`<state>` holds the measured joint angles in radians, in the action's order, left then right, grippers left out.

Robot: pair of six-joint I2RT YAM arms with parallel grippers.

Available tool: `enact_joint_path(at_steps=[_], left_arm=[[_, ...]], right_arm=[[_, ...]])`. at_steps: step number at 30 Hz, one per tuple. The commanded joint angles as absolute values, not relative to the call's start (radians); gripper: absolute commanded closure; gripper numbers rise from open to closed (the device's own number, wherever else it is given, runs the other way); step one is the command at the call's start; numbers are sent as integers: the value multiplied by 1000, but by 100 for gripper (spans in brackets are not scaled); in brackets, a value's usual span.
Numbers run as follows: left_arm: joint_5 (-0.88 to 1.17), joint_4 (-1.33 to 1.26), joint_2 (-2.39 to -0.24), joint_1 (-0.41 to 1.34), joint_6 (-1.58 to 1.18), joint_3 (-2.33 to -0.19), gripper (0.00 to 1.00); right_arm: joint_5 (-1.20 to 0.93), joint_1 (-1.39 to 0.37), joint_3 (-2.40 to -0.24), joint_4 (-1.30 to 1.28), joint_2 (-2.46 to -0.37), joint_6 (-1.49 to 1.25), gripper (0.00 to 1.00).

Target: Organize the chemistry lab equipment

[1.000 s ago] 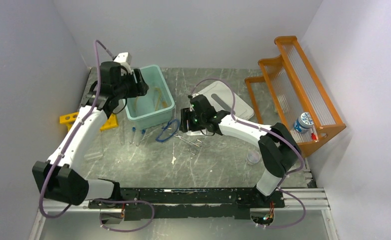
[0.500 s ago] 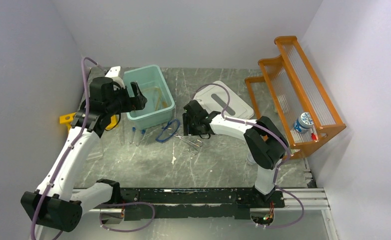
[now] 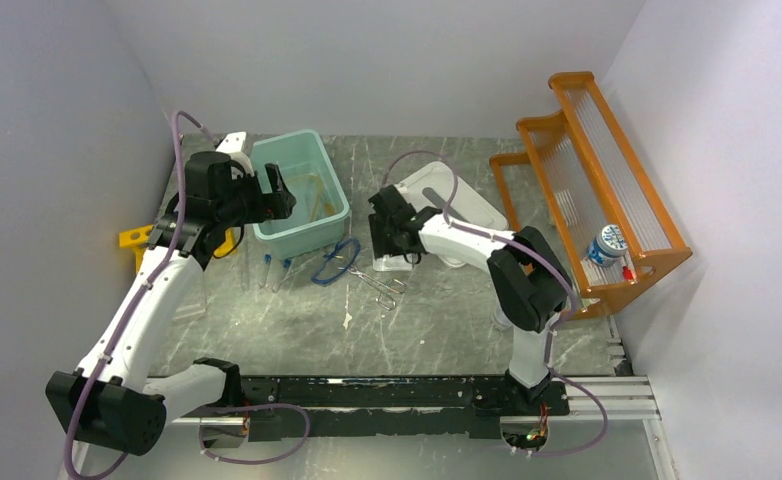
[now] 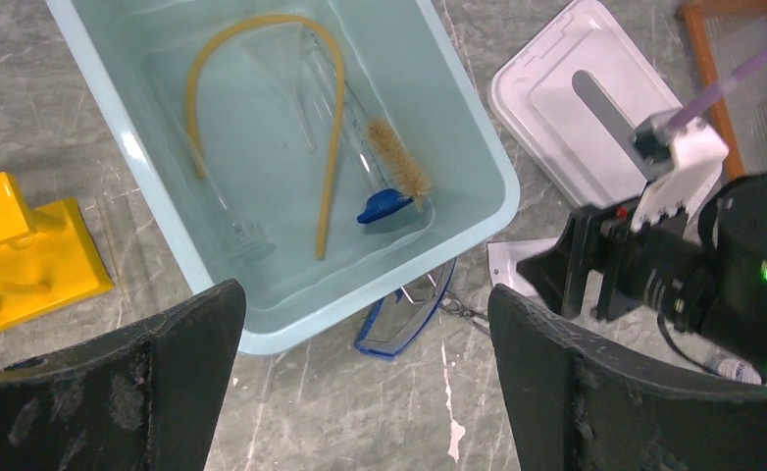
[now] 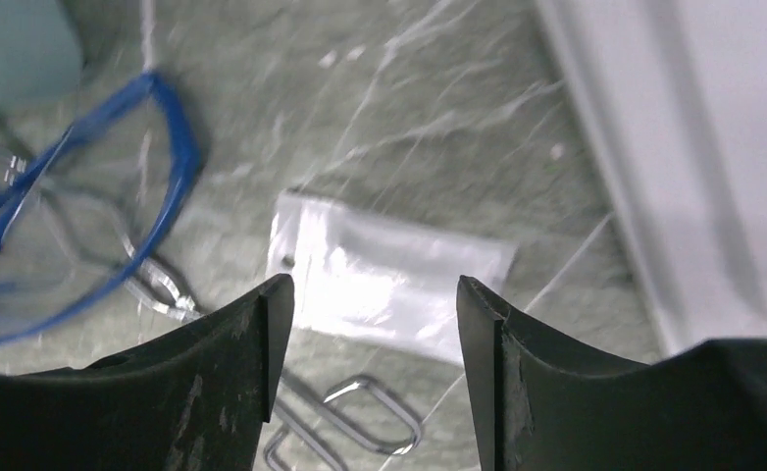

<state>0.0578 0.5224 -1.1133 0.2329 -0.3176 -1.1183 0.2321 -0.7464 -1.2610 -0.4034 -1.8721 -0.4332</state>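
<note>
Logged the left pincer [image 4: 365, 306] spread to full width, gripping nothing, poised over the near rim of a pale teal bin [image 4: 463, 132]. Spotted inside that bin, straight ahead of the fingers: a tan tubing loop [image 4: 332, 118], a small brush [image 4: 399, 162] with a blue cap [image 4: 384, 204] touching its near end, plus clear glassware [image 4: 306, 98] (count hard to make out through the glare). Placed the yellow tube rack [image 4: 26, 257] off to this pincer's left on the surface [image 4: 291, 422], outside the bin, and blue-framed glasses [image 4: 407, 322] just beside the bin's near corner, seen between the two fingers. Found the right pincer [image 5: 365, 294] partly open, holding nothing, pointed down over a flat clear packet [image 5: 389, 285] lying on the surface; contact with it impossible to tell. Noted the ring handles of the silver forceps [image 5: 360, 412] just beside the packet, between that pincer's fingers in its own view, the glasses to its left, a white lid [image 5: 713, 147] to its right. Marked two test tubes [image 3: 266, 270] flat on the surface, just beside the bin, near the left pincer.
</note>
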Motion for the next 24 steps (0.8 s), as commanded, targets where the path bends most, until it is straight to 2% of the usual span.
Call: enact_joint_path(at_steps=[1,10,14,18,23,24], left_arm=[[95,478,-1114,239,-305,-1161,5],[127,456,-1134,239,-334,-1173,8],[143,447,-1143,239,-346,-1183,10],[125,453,-1150,239,-356,-1199,12],[122,449,-1159,239,-361,-1220,13],[132,445,-1161,239,-363,-1222,13]], right_arm=[[181,-640,-1311,-466,-1924,-476,35],[75,-621,-1307,-469,-1965,-451,37],[60,-622,-1319,-497,-2001,-452,44],[20,-609,-1278,-469,-2012,-473,62],[5,-593,-1226,-376,-1982,-495,99],[5,-588,-1223,-367,-1973,-497,100]])
